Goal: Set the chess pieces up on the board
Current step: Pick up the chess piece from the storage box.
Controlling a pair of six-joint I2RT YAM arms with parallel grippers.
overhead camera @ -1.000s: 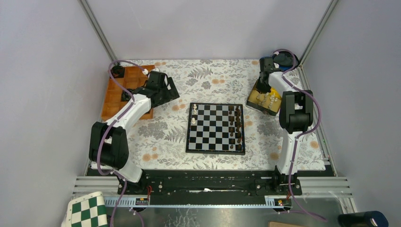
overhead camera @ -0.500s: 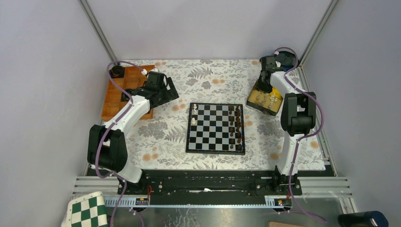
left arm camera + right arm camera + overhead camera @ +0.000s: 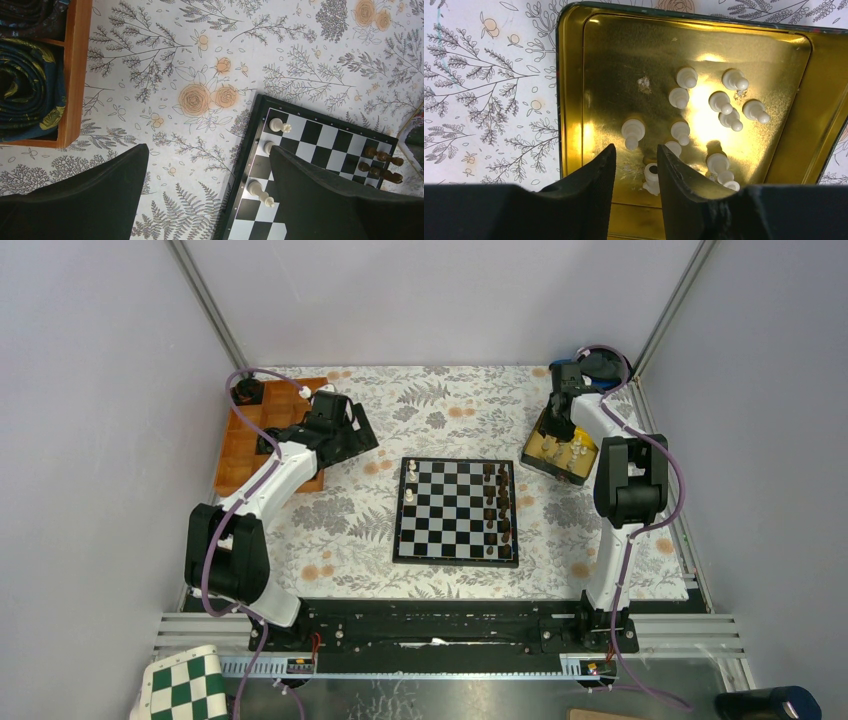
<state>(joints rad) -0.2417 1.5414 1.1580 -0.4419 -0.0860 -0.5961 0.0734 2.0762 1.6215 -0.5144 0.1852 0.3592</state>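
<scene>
– At the far right of the counter [image 3: 450, 400], what sits under the right arm?

– Gold tin [image 3: 569, 100]. Loose cream chess pieces [image 3: 680, 132] on its floor, roughly a dozen, mostly toward one side, several touching. Right fingers [image 3: 589, 190] over one edge of the tin, parted with a narrow gap, pinching nothing. One piece stands just ahead of the gap. Another shows inside the gap, close against one finger. Contact there: cannot tell.

– Board?

– Board [image 3: 450, 530] mid-counter, one corner almost touching the tin. Black frame, black and pale grey squares. Left wrist view: three cream pieces on it, along the edge column nearest the left arm. Two are close together by the corner, the third a little further along. Dark brown pieces [image 3: 500, 505] run in two files down the opposite edge, the side toward the tin.

– Left arm?

– Left fingers [image 3: 75, 200] spread wide, nothing between them, hovering above the flowered cloth beside the board's corner. One finger overlaps the board in that view. Wooden tray [image 3: 240, 455] lies near, at the far left of the counter, with dark patterned cloth rolls [image 3: 25, 90] in its compartments.

– Anything off the counter?

– Green-and-white checkered board [image 3: 185, 685], in front of the rail, below the left arm's base.
</scene>
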